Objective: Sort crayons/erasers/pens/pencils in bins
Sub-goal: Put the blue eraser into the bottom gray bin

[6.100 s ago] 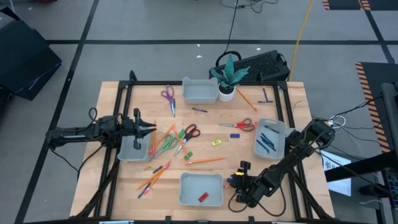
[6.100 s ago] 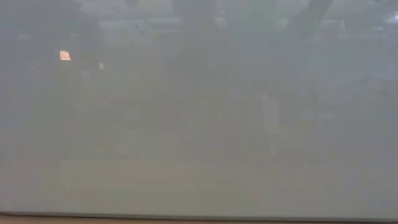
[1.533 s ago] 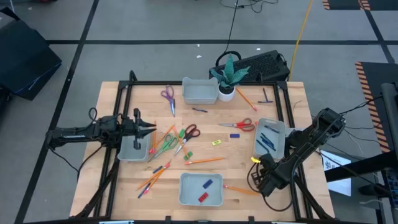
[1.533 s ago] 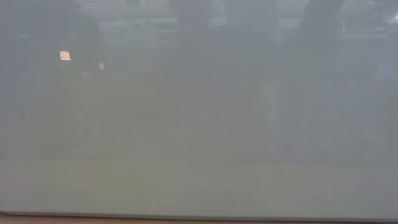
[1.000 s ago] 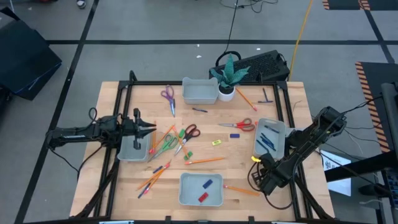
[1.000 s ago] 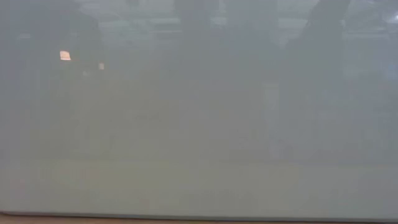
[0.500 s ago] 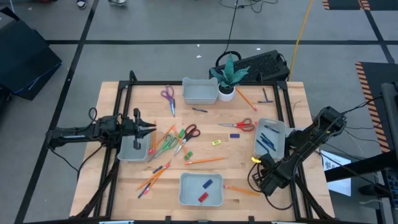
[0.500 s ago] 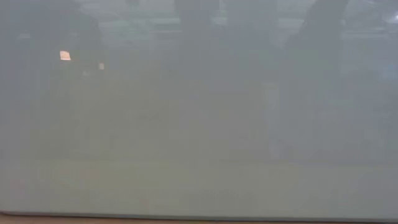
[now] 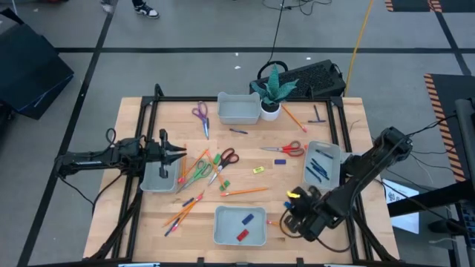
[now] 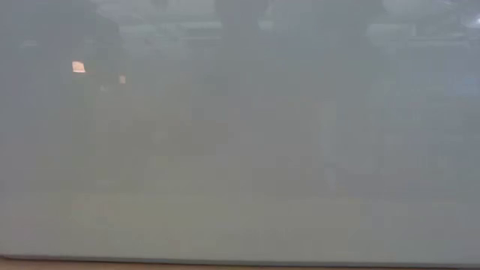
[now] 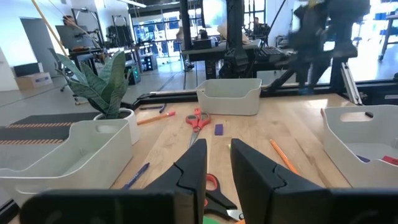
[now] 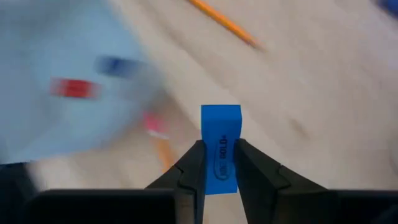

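A: What is seen near the right end effector (image 12: 217, 167)?
B: A long thin orange pencil (image 12: 222, 23) is seen on the light wooden surface (image 9: 297, 178). The shallow light-grey plastic bin (image 9: 240, 225) lies just beside, with a red eraser (image 9: 243, 235) and a blue one inside.

A: What is held?
B: A small blue eraser block (image 12: 220, 147) is pinched between the closed-in fingers, its long side along them.

A: And the left end effector (image 11: 216, 163)?
B: It is kept slightly open and empty, over the left bin (image 9: 158, 178).
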### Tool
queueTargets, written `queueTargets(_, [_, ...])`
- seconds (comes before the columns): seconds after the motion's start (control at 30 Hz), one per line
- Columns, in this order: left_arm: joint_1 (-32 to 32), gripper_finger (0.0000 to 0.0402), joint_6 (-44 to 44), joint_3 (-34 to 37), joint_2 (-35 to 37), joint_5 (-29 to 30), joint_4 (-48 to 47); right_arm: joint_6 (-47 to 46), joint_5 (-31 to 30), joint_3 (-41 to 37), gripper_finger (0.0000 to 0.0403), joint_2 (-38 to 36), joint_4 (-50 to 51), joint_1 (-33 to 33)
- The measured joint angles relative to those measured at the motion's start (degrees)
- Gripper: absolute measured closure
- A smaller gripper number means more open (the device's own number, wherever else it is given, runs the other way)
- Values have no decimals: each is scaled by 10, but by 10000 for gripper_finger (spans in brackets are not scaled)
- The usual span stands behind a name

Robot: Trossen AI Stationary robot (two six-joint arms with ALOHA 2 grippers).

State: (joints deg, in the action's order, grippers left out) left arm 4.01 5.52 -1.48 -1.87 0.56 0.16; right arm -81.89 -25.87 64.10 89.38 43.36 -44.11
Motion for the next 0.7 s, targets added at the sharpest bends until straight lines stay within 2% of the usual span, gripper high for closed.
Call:
queueTargets(0.13, [0, 325, 0, 0, 0, 0, 0, 191, -44, 35, 338, 0, -149, 26])
queueTargets(0.27, [0, 325, 0, 0, 0, 0, 0, 370, -39, 36, 338, 12, -332, 55])
queueTargets(0.33, [0, 325, 0, 0, 0, 0, 0, 438, -16, 36, 338, 26, -400, 68])
queueTargets(0.5, [0, 325, 0, 0, 0, 0, -3, 516, 58, 40, 338, 90, -523, 94])
queueTargets(0.7, [0, 325, 0, 0, 0, 0, 0, 557, 115, 99, 338, 165, -505, 105])
